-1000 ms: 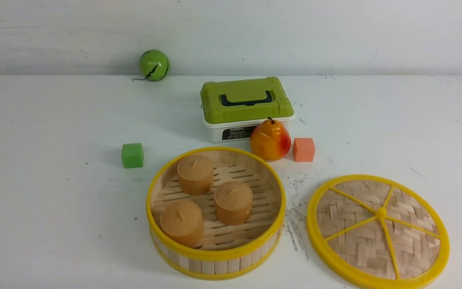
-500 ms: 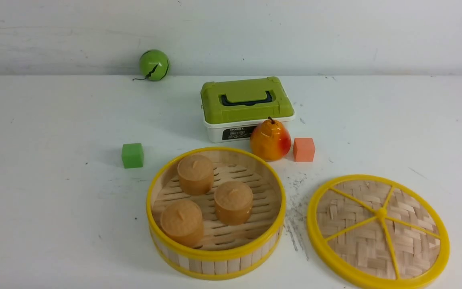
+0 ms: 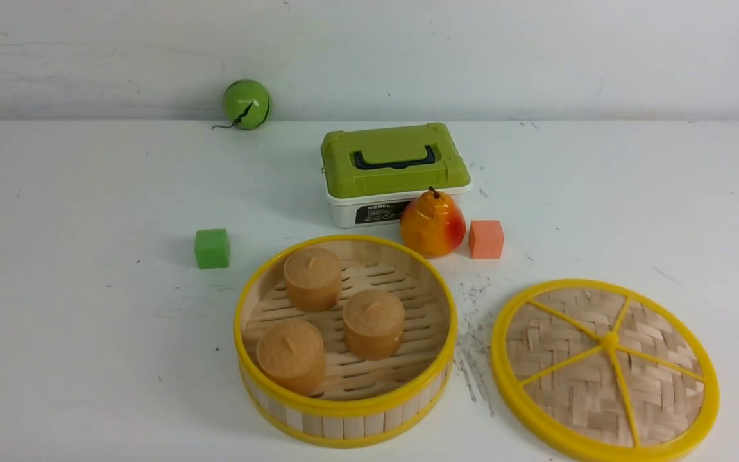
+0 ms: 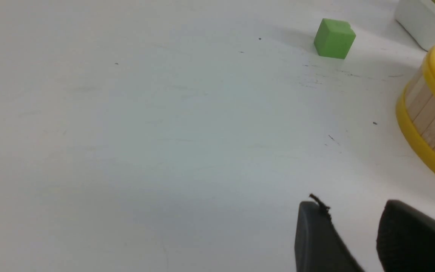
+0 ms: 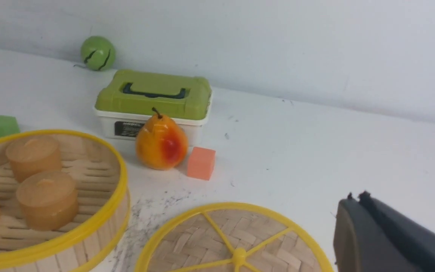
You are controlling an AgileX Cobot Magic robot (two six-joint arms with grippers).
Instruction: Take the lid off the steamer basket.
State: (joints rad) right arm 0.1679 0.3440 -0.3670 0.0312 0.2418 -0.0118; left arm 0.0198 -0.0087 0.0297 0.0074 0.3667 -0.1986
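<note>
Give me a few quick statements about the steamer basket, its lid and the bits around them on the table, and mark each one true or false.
1. The lid lies flat on the table, to the right of the steamer basket and apart from it. True.
2. The steamer basket holds four brown cylinders. False: there are three.
3. The orange cube sits on the left of the pear. False: it sits on the pear's right.
4. The right tool is shut and holds nothing. True.
</note>
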